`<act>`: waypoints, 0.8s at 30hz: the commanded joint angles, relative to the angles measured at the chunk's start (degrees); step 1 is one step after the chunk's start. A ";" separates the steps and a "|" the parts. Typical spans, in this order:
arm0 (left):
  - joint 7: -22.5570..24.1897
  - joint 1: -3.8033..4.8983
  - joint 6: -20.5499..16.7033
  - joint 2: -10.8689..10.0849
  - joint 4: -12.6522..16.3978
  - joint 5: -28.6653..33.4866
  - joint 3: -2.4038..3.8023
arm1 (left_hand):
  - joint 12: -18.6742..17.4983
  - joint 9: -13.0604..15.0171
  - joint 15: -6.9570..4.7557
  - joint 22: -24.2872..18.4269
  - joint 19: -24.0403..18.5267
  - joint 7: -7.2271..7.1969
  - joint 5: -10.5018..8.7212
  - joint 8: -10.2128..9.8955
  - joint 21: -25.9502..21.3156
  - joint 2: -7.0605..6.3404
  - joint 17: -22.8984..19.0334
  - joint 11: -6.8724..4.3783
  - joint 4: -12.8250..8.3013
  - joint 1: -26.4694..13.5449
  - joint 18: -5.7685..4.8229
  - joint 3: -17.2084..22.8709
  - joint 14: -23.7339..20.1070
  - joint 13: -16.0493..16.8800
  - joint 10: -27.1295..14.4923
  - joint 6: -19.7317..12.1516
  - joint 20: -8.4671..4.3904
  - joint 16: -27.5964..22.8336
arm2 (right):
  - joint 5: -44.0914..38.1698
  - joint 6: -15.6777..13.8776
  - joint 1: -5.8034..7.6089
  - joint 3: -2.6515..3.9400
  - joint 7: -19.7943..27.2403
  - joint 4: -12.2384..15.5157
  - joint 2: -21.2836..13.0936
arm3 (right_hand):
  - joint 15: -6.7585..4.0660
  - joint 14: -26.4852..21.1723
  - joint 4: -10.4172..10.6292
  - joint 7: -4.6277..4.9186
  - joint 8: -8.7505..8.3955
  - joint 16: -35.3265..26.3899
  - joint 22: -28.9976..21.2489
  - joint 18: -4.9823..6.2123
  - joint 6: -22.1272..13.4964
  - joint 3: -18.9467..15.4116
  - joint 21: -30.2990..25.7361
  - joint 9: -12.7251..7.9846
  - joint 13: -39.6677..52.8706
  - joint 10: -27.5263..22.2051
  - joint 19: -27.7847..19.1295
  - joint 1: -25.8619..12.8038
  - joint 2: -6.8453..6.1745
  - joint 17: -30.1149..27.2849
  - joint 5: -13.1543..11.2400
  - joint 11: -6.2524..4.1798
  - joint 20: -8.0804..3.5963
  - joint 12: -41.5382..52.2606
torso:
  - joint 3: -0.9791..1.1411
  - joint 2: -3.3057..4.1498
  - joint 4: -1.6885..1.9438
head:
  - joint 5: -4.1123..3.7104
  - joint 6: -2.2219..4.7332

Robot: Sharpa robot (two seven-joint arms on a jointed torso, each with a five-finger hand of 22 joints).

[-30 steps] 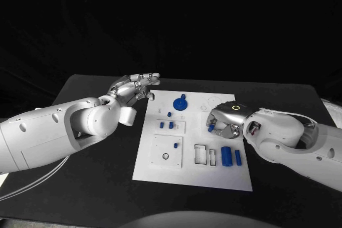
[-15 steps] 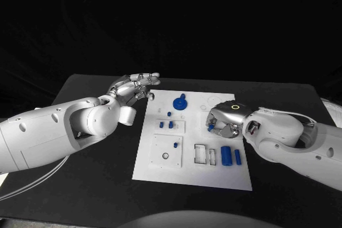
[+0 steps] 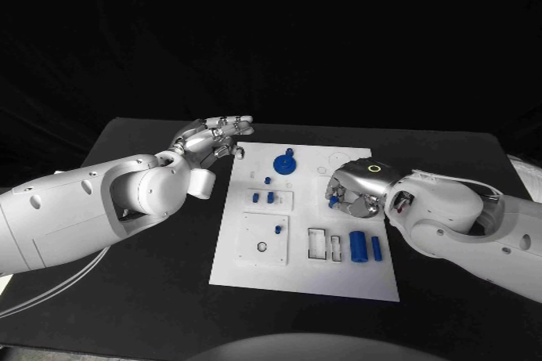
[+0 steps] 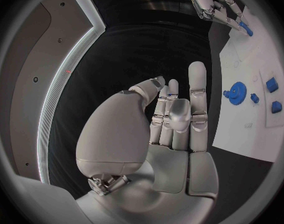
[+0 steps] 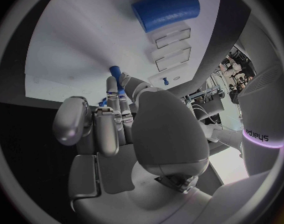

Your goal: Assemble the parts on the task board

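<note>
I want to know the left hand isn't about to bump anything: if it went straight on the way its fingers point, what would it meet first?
The way looks free: the left hand points past the task board edge, over bare table; depth is uncertain.

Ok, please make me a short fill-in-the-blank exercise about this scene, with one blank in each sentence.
1. The task board is the colour ____.
2. The small blue part is pinched by the robot's ____ hand.
3. The left hand, which holds ____, hovers beside the board's far left corner.
4. The blue gear sits on the board's ____ end, away from the robot.

Missing words: white; right; nothing; far
</note>
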 commanded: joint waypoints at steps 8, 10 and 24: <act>0.01 0.00 1.05 0.14 -0.02 -0.22 0.02 | 0.14 -0.04 -0.07 -0.10 -0.24 -0.06 0.19 0.27 -0.29 0.57 -0.03 -0.04 -0.34 -0.04 1.01 -0.04 -0.43 0.07 -0.41 -0.48 0.05 -0.30 | 5.71 -0.95 2.05 0.43 -0.95 5.04 -2.34 | -0.21 3.19 -0.74 -0.31 0.55 0.18 -0.06 0.17 0.95 0.06 0.20 0.99 -0.05 0.11 0.03 0.77 0.64 -0.12 0.17 -0.13 -0.45 -0.71 | -0.08 -0.06 0.01 | 0.12 0.15; 0.00 -0.01 1.06 0.17 -0.03 -0.22 0.02 | 0.14 -0.04 -0.07 -0.10 -0.24 -0.06 0.19 0.27 -0.29 0.57 -0.03 -0.04 -0.34 -0.04 1.01 -0.04 -0.43 0.07 -0.41 -0.48 0.05 -0.30 | 6.22 -1.16 2.36 0.47 -0.90 6.04 -2.52 | -0.19 3.18 -0.79 -0.28 0.52 0.15 -0.08 0.17 0.92 0.05 0.19 1.01 -0.08 0.06 0.02 0.73 0.58 -0.17 0.17 -0.09 -0.45 -0.81 | -0.11 -0.09 0.02 | 0.15 0.17; -0.13 -0.01 1.13 0.35 -0.13 -0.22 0.02 | 0.23 -0.04 -0.07 -0.11 -0.24 -0.06 0.20 0.29 -0.30 0.60 -0.12 -0.04 -0.42 0.05 1.01 -0.01 -0.47 0.09 -0.47 -0.50 0.05 -0.33 | 6.92 -2.50 1.49 0.45 1.37 10.08 2.04 | -0.03 3.15 -0.99 -0.05 0.22 0.12 -0.21 0.16 0.53 0.20 0.09 1.08 -0.27 -0.41 -0.03 0.52 0.51 -0.23 0.17 0.15 -0.38 -1.48 | -0.09 0.04 -0.10 | 2.12 -0.25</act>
